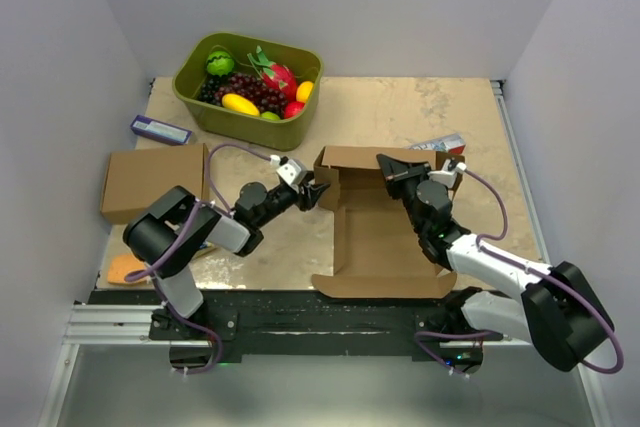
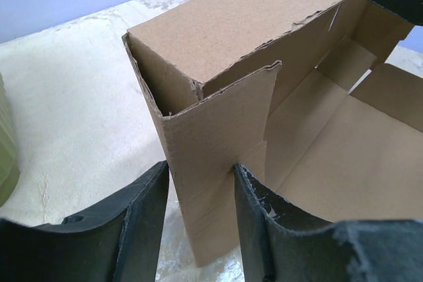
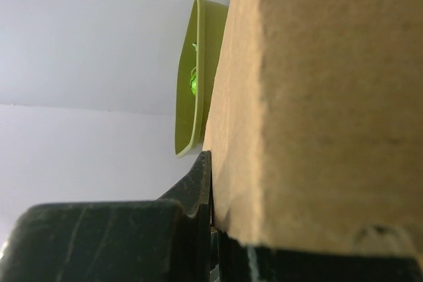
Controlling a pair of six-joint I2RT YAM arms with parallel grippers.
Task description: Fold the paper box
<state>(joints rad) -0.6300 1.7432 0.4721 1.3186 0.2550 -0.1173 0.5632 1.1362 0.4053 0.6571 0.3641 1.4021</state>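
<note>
The paper box point(image 1: 385, 232) lies open in the middle of the table, with its far wall point(image 1: 350, 160) folded upright. My left gripper point(image 1: 316, 190) is at the box's far left corner. In the left wrist view its fingers point(image 2: 142, 219) stand apart at an upright corner flap point(image 2: 215, 150), and the right finger is in front of the flap's face. My right gripper point(image 1: 398, 169) is at the far wall's right part. In the right wrist view one finger point(image 3: 198, 183) presses flat against the cardboard point(image 3: 317, 97). The other finger is hidden behind it.
A green tub of fruit point(image 1: 190, 87) stands at the far left, and its rim shows in the right wrist view point(image 3: 192, 84). Another brown cardboard box point(image 1: 153, 180) lies at the left, with a small blue box point(image 1: 160, 130) behind it. A small red-and-white box point(image 1: 440, 145) lies at the far right. An orange object point(image 1: 125, 269) is at the near left.
</note>
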